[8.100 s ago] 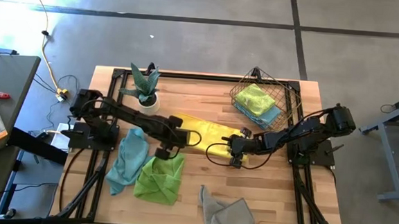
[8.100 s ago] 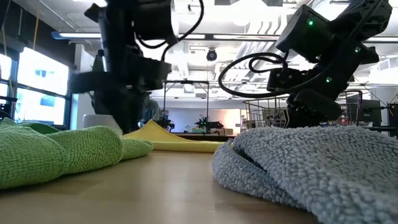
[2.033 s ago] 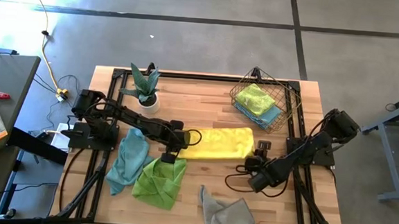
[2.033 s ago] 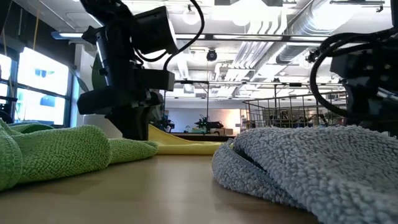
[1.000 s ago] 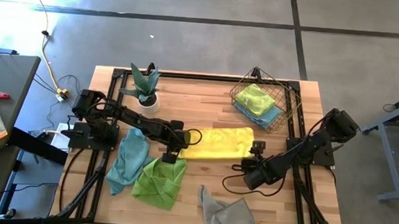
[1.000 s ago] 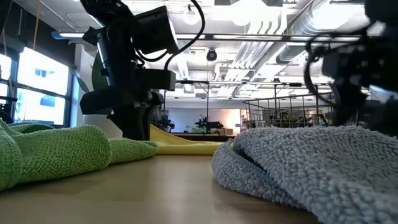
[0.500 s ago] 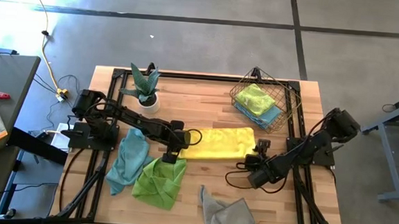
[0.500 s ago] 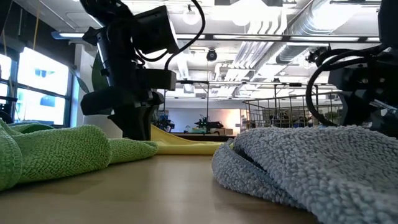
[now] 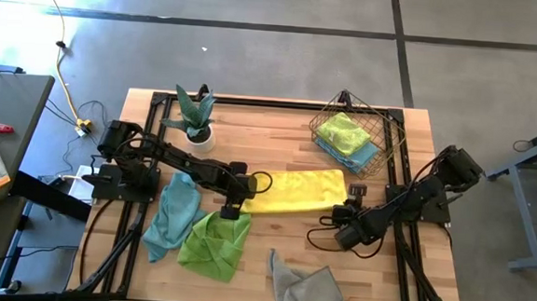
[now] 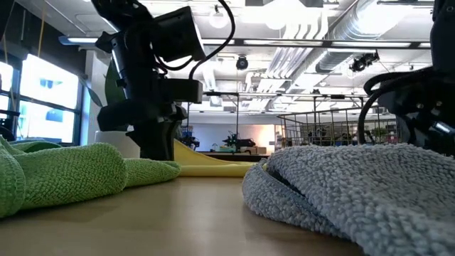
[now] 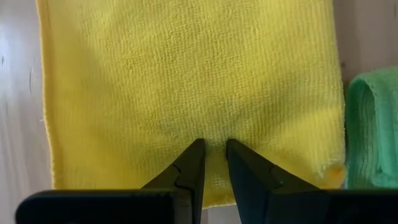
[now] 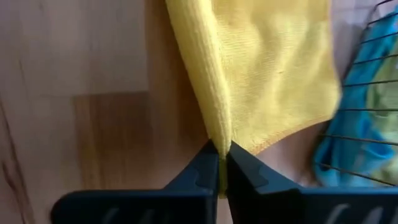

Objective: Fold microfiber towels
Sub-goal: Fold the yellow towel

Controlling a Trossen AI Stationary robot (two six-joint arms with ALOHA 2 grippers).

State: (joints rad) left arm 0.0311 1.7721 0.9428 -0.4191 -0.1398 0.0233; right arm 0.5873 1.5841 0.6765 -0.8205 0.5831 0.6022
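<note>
RISK: pinched edge may slip or the fold skew if the arms pull unevenly | left gripper nearly closed, nipping the bright yellow microfiber towel at its left end, mid-table | right gripper clenched on that towel's right edge, beside the copper wire basket

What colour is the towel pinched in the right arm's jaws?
Bright yellow microfiber towel, clearest in the right wrist view.

i was in an open-plan lab/workshop: bare concrete floor, exposed ceiling ducts, my butcher-block table on a black frame, big windows beyond.
</note>
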